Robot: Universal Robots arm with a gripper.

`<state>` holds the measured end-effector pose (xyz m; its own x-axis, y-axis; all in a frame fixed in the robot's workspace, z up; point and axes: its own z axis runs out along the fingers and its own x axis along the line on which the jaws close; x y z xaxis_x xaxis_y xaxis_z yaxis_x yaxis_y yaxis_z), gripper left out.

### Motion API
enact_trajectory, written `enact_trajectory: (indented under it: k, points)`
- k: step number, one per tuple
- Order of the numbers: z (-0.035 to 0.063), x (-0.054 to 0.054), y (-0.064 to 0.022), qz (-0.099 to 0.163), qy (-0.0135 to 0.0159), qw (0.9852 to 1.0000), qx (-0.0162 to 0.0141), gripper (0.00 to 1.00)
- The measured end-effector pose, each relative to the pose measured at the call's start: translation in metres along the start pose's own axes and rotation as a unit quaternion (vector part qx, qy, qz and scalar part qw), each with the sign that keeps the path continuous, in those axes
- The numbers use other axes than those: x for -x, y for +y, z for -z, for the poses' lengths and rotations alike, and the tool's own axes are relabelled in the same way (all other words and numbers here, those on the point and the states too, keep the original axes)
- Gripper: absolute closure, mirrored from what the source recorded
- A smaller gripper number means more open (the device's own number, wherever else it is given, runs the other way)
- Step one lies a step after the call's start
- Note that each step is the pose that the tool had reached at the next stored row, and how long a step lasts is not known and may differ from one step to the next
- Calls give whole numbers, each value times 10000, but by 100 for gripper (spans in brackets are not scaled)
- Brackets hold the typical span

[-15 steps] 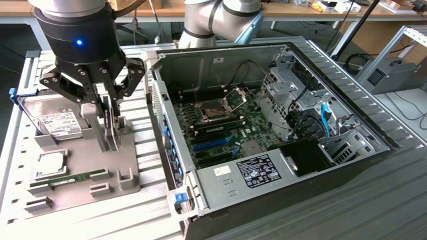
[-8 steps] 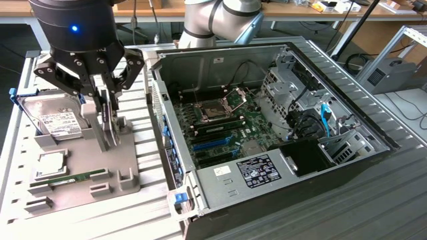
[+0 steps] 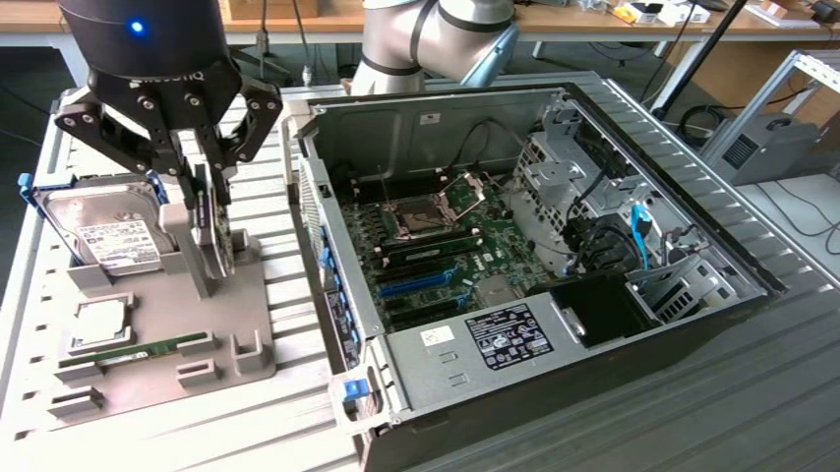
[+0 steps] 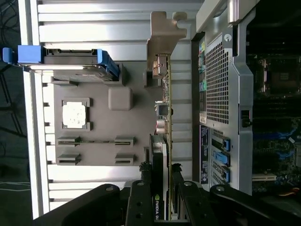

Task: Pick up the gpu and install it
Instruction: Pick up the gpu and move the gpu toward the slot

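Gripping the upright gpu with the tool

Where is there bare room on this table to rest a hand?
Bare: the ribbed metal table at the exterior view's lower right, beside the open black computer case. Crowded: the grey parts holder, where the black gripper grips the upright green gpu card.

Robotics lab: cluttered workbench, floor cables, opened PC case.
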<state>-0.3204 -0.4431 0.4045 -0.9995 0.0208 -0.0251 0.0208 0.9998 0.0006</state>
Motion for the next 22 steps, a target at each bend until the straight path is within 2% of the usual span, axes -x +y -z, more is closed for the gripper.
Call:
enact_trajectory:
  k: [10, 14, 22]
  points:
    - [260, 7, 0, 1, -1, 10000, -25, 73]
    - [333, 9, 0, 1, -1, 10000, -30, 73]
    - [346, 9, 0, 1, -1, 10000, -31, 73]
